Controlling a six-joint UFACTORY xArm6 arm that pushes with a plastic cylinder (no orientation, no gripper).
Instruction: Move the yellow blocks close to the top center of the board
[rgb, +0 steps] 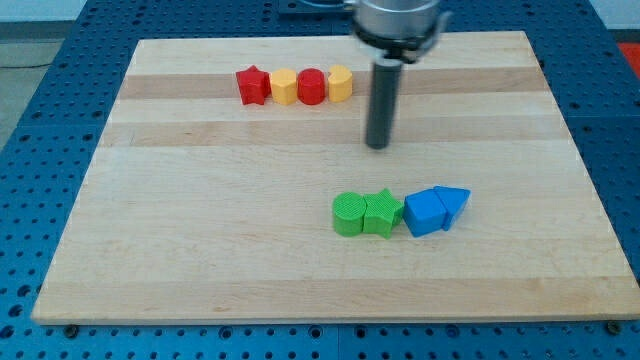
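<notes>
Two yellow blocks sit in a row near the view's top, left of centre. A yellow hexagon block (284, 87) lies between a red star (252, 85) and a red cylinder (311, 86). A second yellow block (340, 83) touches the red cylinder's right side. My tip (378, 144) rests on the board to the right of and below this row, apart from every block, about 70 px from the right yellow block.
A green cylinder (349, 214), a green star (381, 212), a blue cube-like block (424, 212) and a blue triangle (453, 203) form a row below my tip. The wooden board (200, 250) ends at blue perforated table edges.
</notes>
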